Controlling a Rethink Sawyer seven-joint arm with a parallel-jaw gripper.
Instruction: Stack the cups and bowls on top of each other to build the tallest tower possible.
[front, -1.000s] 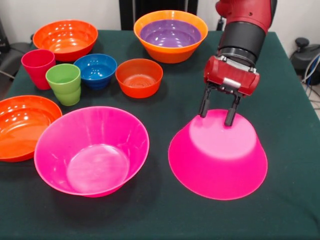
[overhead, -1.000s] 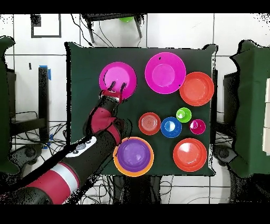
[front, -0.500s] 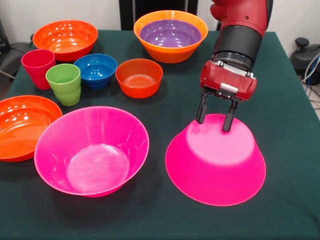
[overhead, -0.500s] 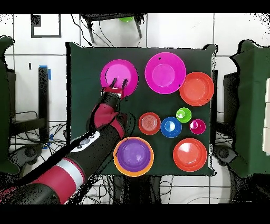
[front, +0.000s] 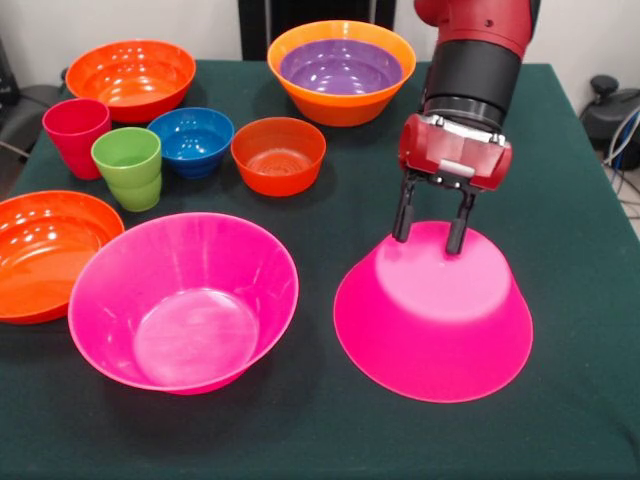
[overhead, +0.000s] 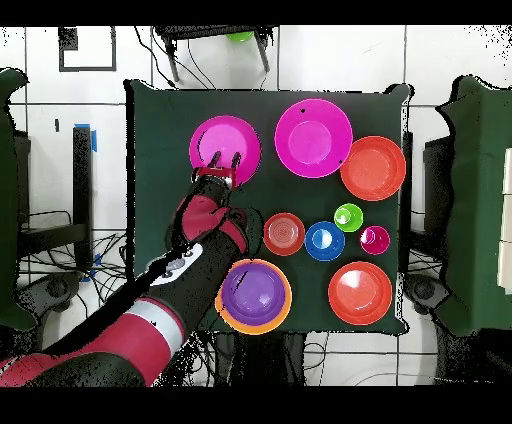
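Gripper (front: 432, 231) spread, tips at upturned pink bowl (front: 433, 320); no labels legible.

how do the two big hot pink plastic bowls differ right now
The left hot pink plastic bowl stands upright, mouth up, with nothing above it. The right hot pink plastic bowl is upturned, rim on the table, with the open end effector at the far edge of its base. Both look alike in size, colour and gloss.

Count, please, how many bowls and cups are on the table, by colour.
Hot pink bowls: 2
Orange or red-orange bowls: 4
Purple bowl: 1
Blue bowl: 1
Red cup: 1
Green cup: 1
Total: 10
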